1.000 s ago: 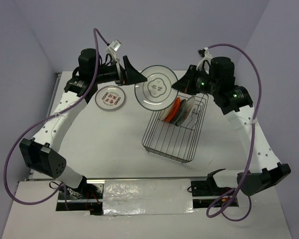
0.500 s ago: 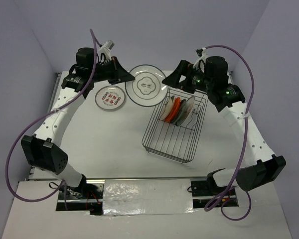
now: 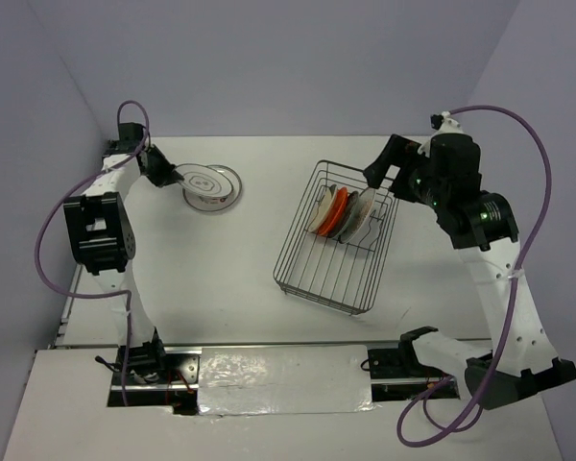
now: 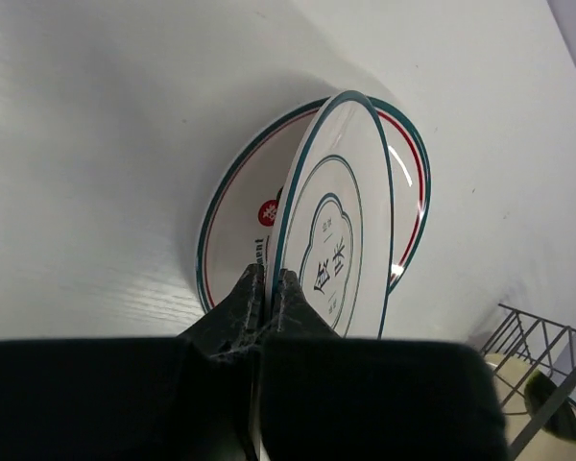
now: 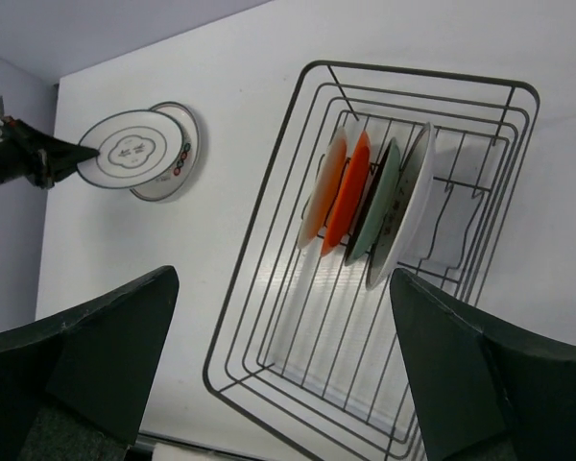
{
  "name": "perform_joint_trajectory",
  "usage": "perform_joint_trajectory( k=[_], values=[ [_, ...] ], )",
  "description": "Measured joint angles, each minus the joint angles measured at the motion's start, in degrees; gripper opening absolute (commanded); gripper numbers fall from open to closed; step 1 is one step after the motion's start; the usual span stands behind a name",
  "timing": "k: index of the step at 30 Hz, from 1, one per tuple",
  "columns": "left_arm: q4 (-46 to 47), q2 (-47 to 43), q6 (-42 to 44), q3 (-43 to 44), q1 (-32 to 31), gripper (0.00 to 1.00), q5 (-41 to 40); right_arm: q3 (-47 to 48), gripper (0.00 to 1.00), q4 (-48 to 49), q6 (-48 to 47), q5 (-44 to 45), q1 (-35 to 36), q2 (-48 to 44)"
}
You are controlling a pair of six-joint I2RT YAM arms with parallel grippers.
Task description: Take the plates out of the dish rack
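Teal-rimmed plate (image 4: 346, 216), characters (image 4: 328, 274) we cannot read, pinched by left gripper (image 4: 267, 280) | right gripper (image 5: 278, 288) agape over dish rack (image 5: 413, 69) | white table (image 4: 96, 144), lilac walls (image 3: 288, 58)

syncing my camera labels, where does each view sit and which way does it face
Top: above and behind the robot, looking down on left gripper, right gripper and rack.
Left wrist: low over the table, facing along its shut gripper to the held plate.
Right wrist: high up, looking down between its open fingers at the rack.
All three share the rack and held plate.
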Motion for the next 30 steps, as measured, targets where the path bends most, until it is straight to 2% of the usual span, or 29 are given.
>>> perform_joint_trajectory(
  k=[2,3,4,5,7,9,12,16,19,20,22,23,26,28,30],
  values=[
    [0.1,0.7,0.1,0.2,-0.7,0.21,-0.2,-1.0,0.98,-0.2,-1.5,0.0,0.0,-1.2],
    [0.2,0.6,0.1,0.0,-1.2,0.32,-0.2,-1.8,0.98,-0.5,-2.3,0.0,0.0,-1.5],
    [0.8,0.6,0.2,-0.1,-1.6,0.38,0.0,-2.6,0.98,-0.8,-2.9,0.0,0.0,-1.5],
    [1.7,0.5,0.3,-0.3,-1.7,0.52,0.2,-3.5,0.99,-1.0,-3.6,-0.1,0.0,-1.3],
    [3.0,0.5,0.2,-1.4,-1.8,0.70,0.5,-4.7,0.99,-2.1,-4.7,-0.5,0.0,-0.3],
    [3.3,0.5,0.5,-2.9,-1.8,0.99,0.3,-4.8,1.00,-3.4,-5.7,-0.9,0.0,1.9],
    [0.7,0.7,0.4,-3.6,-1.9,0.99,-1.7,-3.1,1.00,-6.6,-6.6,0.7,0.4,7.0],
    [-8.1,1.4,1.9,0.6,-3.1,1.00,-6.6,1.6,0.99,-11.6,-6.0,6.0,1.4,15.8],
    [-12.5,0.4,3.2,1.3,-4.1,1.00,-10.8,4.9,0.85,-14.0,-4.8,9.7,1.8,20.8],
    [-14.0,-0.3,3.5,1.1,-4.4,1.00,-12.1,5.9,0.75,-14.3,-4.2,10.9,1.9,22.2],
    [-15.9,-3.1,4.6,-0.4,-4.9,0.99,-13.9,6.7,0.67,-14.3,-3.5,12.7,1.9,24.0],
    [-16.7,-4.7,4.8,-1.0,-5.0,0.99,-14.4,6.8,0.58,-14.3,-3.1,13.5,1.9,24.7],
    [-18.6,-11.8,6.7,-2.5,-5.1,1.00,-15.4,7.1,0.50,-14.5,-2.0,15.9,1.9,27.0],
    [-19.4,-17.0,8.1,-2.6,-5.3,1.00,-15.6,7.1,0.49,-14.4,-1.4,17.5,1.9,29.0],
    [-19.4,-21.7,9.2,-3.1,-5.7,1.00,-15.7,7.1,0.38,-14.4,-0.9,18.7,1.9,31.5]
  ],
)
